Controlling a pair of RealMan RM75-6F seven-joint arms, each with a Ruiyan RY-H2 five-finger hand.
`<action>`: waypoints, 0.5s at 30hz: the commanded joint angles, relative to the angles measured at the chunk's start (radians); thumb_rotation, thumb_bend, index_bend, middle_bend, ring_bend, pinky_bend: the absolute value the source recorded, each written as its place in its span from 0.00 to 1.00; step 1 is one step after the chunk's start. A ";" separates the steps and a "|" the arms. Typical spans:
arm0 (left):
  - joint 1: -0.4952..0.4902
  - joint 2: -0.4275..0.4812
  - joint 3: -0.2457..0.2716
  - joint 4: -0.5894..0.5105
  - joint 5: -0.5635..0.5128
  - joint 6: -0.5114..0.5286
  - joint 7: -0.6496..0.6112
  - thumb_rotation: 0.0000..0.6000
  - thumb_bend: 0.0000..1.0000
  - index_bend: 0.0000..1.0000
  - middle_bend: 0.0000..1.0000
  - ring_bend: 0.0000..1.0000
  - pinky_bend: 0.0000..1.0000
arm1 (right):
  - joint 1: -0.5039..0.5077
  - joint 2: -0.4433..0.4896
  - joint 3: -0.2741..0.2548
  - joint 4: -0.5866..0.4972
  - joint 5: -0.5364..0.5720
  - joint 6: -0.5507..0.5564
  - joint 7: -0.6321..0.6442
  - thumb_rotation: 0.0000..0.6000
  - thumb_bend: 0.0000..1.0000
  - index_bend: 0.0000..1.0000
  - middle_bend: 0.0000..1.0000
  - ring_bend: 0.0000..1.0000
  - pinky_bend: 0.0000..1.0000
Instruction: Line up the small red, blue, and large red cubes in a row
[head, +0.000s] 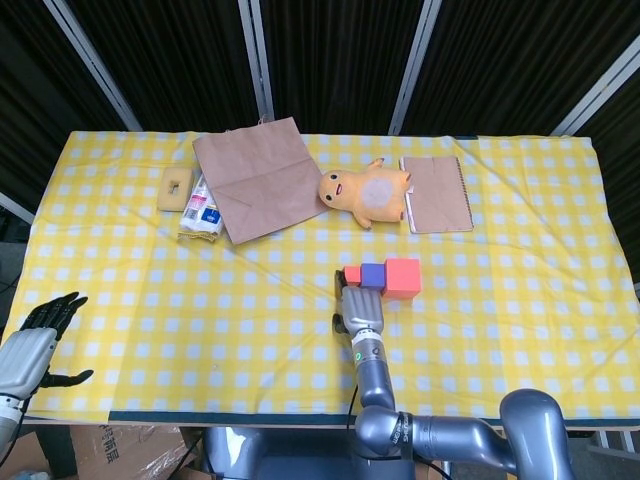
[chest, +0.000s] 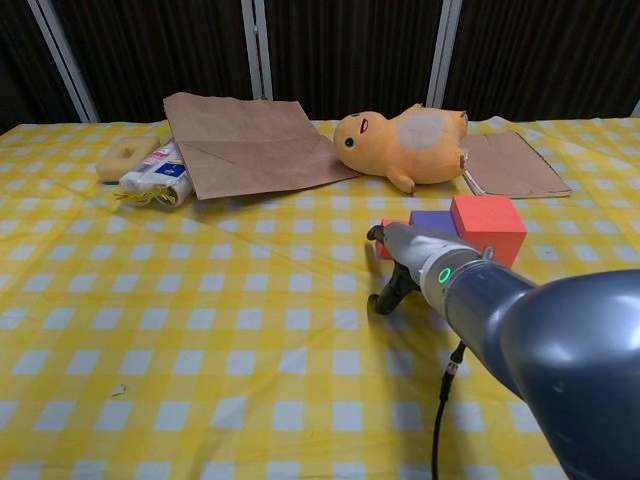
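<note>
A: Right hand (head: 361, 308) low on the table, just on the near side of the cubes. Fingertips sit against or right at the small red cube (head: 352, 274). Contact itself is hidden by the hand in both views.

B: Holding anything?

A: Nothing visibly gripped. Whether the fingers are curled or flat, I cannot tell. Looks like a nudging pose rather than a grasp.

B: The row?

A: Just beyond the fingertips: small red cube, then the blue cube (head: 373, 275) touching it to the hand's right, then the large red cube (head: 403, 278) touching that. Looks like a row already.

B: Risks?

A: A shove from the fingertips could skew the small red cube or slide the whole row off line, since the cubes bear on each other. Lifting away carelessly could also drag the small one out of the row. The stuffed toy (head: 365, 194) lies well beyond the row, unlikely to interfere.

B: Left hand?

A: Left hand (head: 35, 342) far off to the left at the table's near edge, fingers spread, empty.
</note>
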 joint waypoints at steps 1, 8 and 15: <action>0.000 0.000 0.000 0.000 0.001 0.001 0.002 1.00 0.00 0.00 0.00 0.00 0.00 | -0.007 0.009 -0.005 -0.021 -0.004 -0.002 -0.002 1.00 0.50 0.00 1.00 1.00 1.00; 0.002 -0.003 0.000 0.001 0.002 0.006 0.006 1.00 0.00 0.00 0.00 0.00 0.00 | -0.018 0.031 -0.025 -0.133 -0.055 0.008 0.006 1.00 0.50 0.00 1.00 1.00 1.00; 0.006 -0.007 -0.003 0.005 0.012 0.022 0.004 1.00 0.00 0.00 0.00 0.00 0.00 | -0.038 0.092 -0.035 -0.290 -0.141 0.061 0.015 1.00 0.50 0.00 1.00 1.00 0.96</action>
